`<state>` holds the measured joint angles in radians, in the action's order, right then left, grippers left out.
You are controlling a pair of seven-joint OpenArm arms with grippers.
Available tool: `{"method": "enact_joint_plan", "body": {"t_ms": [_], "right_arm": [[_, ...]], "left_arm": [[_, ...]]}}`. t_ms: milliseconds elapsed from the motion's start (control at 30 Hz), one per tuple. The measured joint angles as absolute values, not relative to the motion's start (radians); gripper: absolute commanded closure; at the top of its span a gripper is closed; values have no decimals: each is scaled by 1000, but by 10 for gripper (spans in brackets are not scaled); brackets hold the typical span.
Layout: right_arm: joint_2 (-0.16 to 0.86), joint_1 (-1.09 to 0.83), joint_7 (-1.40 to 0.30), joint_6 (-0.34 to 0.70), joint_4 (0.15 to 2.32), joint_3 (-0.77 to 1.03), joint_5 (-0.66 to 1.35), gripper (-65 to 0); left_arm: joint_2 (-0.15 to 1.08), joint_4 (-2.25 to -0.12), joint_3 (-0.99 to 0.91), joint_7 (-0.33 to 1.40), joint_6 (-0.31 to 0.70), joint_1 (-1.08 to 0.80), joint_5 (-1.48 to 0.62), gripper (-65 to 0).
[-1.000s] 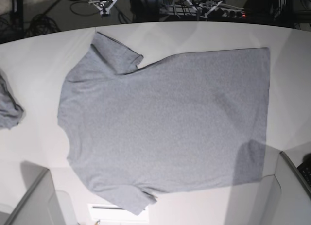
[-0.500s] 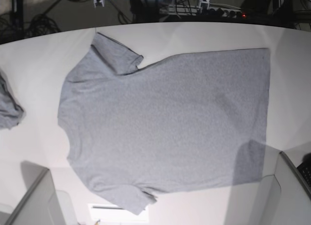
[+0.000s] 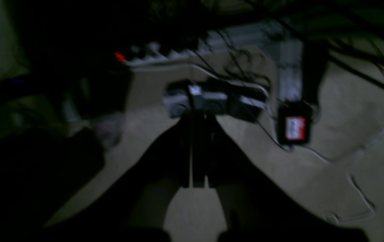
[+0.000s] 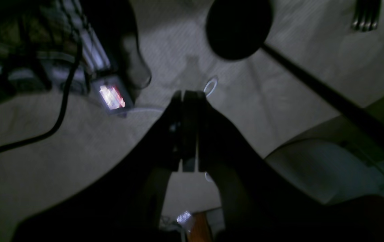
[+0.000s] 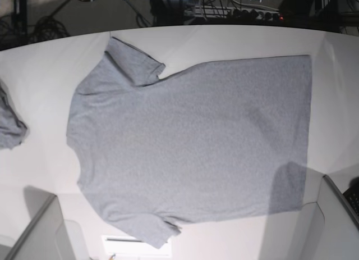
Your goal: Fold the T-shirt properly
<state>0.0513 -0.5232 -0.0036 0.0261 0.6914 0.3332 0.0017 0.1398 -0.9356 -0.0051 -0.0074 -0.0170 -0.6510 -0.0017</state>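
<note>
While spread flat and plain side up across the white table [image 5: 45, 74], collar to the base view's left, T-shirt [image 5: 190, 142] judged light, limp, prone to sagging; best pinched at hem corners or shoulders. Left gripper [image 3: 197, 148] and right gripper [image 4: 188, 131] both pressed shut, empty, aimed at floor off the table.

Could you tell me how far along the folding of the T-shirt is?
Done: the T-shirt lies spread flat on the table, plain side up, both sleeves out. In hand: nothing; the left gripper and right gripper are shut, empty, off over the floor. Left: every fold, since no side or hem has been brought over.
</note>
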Motion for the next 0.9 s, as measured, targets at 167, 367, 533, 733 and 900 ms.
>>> {"method": "enact_joint_plan", "body": {"t_ms": [167,367,533,733,900], "right_arm": [[47,-603,-19,27,810,392,1,0],[45,-651,-10,27,927,447,1,0],[39,-718,-26,27,1029,450,0,0],[41,-727,-191,27,1199,451,1,0],[2,-748,-244,34,1345,503,1,0]], "left_arm": [[153,-1123,-3,6,-3,-786,-1,0],[147,-1266,-110,1,-2,-871,-2,0],[153,-1339,-180,3,-3,-909,3,0],[155,-1436,-211,5,-3,-973,10,0],[153,-1478,-206,1,4,-991,10,0]]}}
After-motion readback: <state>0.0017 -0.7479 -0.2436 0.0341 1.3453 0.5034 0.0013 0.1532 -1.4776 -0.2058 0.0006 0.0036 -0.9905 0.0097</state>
